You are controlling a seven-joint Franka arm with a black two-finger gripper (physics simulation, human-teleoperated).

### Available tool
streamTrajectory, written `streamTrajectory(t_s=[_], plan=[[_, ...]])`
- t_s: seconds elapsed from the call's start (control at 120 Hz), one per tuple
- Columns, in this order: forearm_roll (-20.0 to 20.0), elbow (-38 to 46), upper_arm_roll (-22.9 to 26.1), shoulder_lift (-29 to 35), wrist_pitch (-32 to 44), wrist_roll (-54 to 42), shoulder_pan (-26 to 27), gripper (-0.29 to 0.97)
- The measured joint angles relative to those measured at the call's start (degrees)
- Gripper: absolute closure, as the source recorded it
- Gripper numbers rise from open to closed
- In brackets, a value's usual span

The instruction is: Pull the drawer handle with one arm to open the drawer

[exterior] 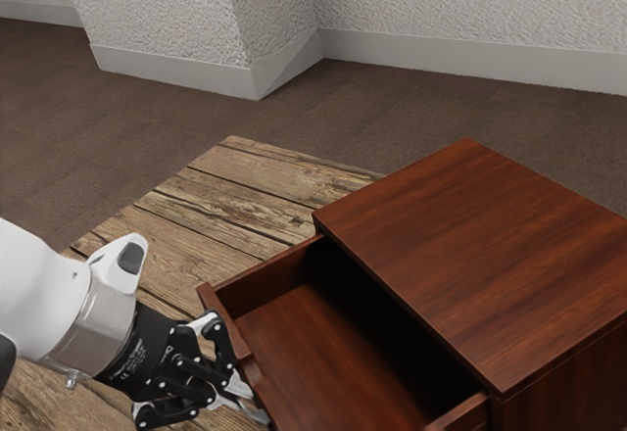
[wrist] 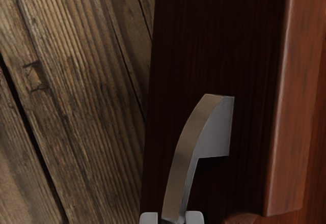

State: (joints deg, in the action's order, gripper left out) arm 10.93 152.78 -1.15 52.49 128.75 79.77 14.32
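The drawer point(exterior: 323, 358) stood drawn well out of the cabinet point(exterior: 470, 245) on the wooden bench point(exterior: 235, 206), the tool point(exterior: 235, 392) clamped on the metal handle point(wrist: 201, 142) at its front, so I judged little pulling, if any, was left.

Floor point(exterior: 118, 98): dark brown carpet is seen across the whole room. Walls point(exterior: 470, 0): rough white plaster, edged at the bottom by a pale baseboard point(exterior: 460, 57). A wall corner point(exterior: 245, 20) is seen jutting into the room. Table point(exterior: 235, 206): weathered grey-brown planks, with dark gaps between boards; a small notch point(wrist: 35, 76) is noted in one plank. Lighting is even and only soft shadows are cast.
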Motion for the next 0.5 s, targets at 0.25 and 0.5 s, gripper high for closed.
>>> streamTrajectory(t_s=[0.25,0.5], plan=[[-0.1,0.4,-0.6,1.1,-0.5,0.2,0.1,0.77],[-0.3,0.3,-1.2,3.2,-1.9,0.2,0.0,0.71]])
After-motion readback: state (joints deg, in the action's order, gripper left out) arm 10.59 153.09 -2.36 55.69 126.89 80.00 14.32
